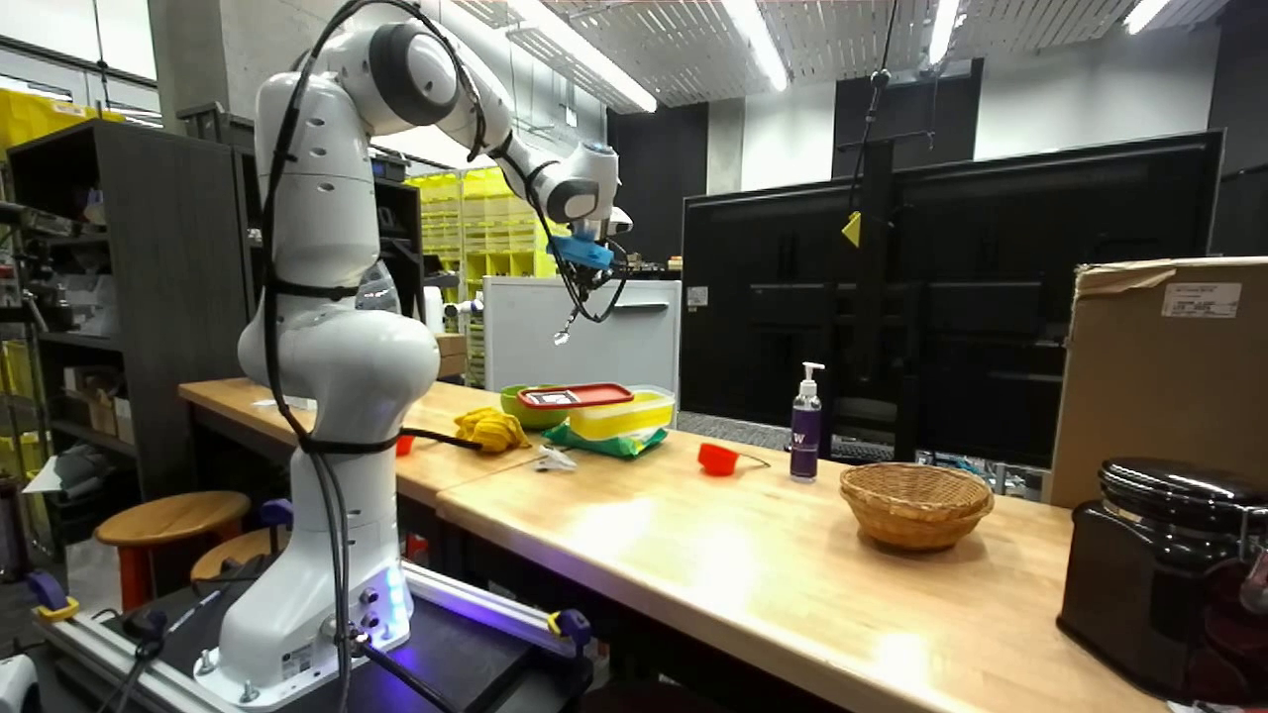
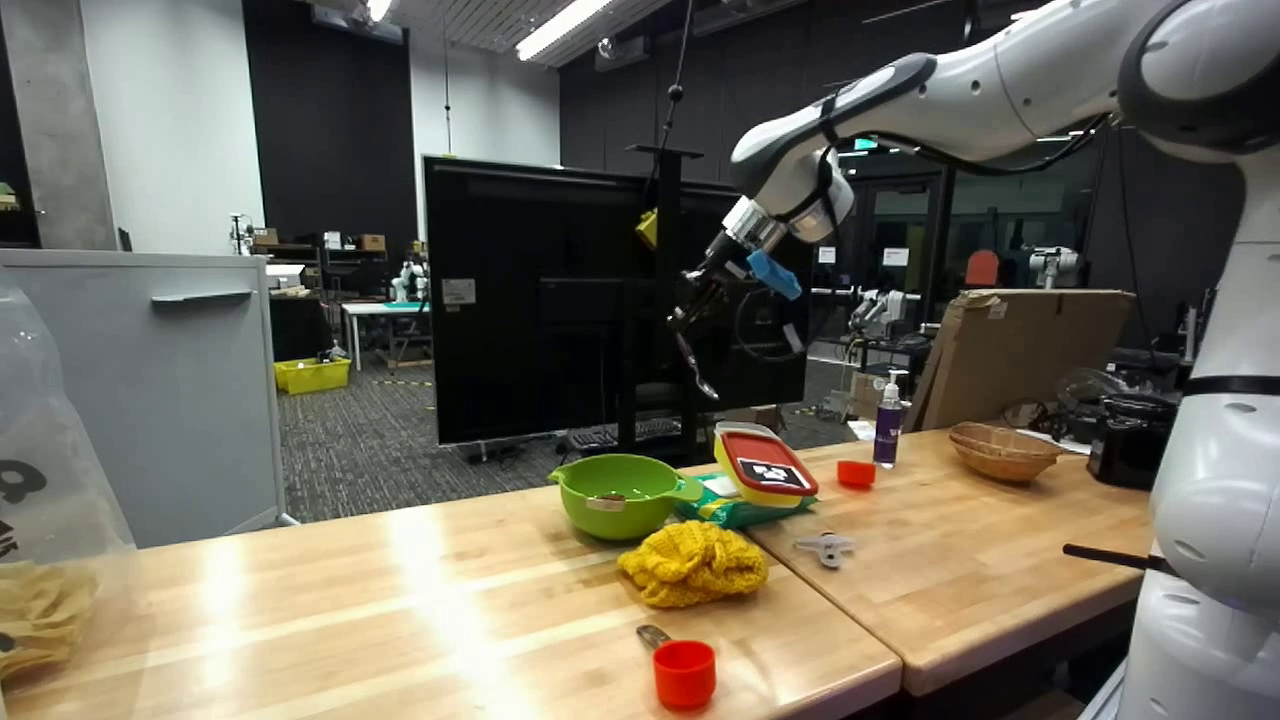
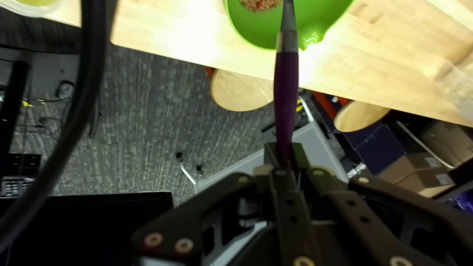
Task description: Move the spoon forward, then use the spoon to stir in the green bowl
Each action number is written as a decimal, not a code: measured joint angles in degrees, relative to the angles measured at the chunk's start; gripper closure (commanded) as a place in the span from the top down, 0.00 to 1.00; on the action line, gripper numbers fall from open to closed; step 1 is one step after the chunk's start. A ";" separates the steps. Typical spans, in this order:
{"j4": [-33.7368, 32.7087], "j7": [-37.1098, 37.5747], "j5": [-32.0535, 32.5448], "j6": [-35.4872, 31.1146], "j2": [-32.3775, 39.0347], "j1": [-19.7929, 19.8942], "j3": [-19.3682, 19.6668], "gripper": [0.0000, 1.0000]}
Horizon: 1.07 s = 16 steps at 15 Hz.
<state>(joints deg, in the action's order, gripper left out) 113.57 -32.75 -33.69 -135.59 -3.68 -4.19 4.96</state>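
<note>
Jaws clamped on the spoon (image 3: 286,96) by its purple handle; metal end (image 2: 704,383) points down, hanging in the air in both exterior views. Green bowl (image 2: 590,500) on the surface (image 2: 300,600), lower than the spoon and apart from it; wrist view has brown grainy stuff (image 3: 259,4) with red bits inside. Pale strip (image 2: 605,505) on the bowl's side, too small to tell if printed.

Readable: white W (image 1: 800,438) on the purple pump bottle (image 1: 805,458), upright between a red scoop (image 1: 717,458) and the woven basket (image 1: 916,515) in an exterior view; anything under the W too small.

Can't read: black-and-white label (image 2: 772,474) on the red lid (image 2: 745,447), lid tilted over the yellow container (image 1: 609,424); white label (image 1: 1202,300) on the cardboard box (image 1: 1159,406); pale label (image 2: 459,291) on the big black panel (image 2: 530,360); dark lettering (image 2: 20,480) on the clear bag (image 2: 45,410), cut off at the edge of an exterior view; white sticker (image 1: 296,662) on the arm's base (image 1: 307,614).

Green packet (image 2: 735,513) under the container. Yellow cloth (image 2: 692,565) beside the bowl, second red scoop (image 2: 685,675) nearer the camera, handle showing.
</note>
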 measured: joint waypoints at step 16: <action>-20.81 -17.87 -29.72 7.20 24.03 7.50 -4.80 0.01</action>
<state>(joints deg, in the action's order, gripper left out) 92.76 -50.63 -63.41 -128.39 20.35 3.31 0.15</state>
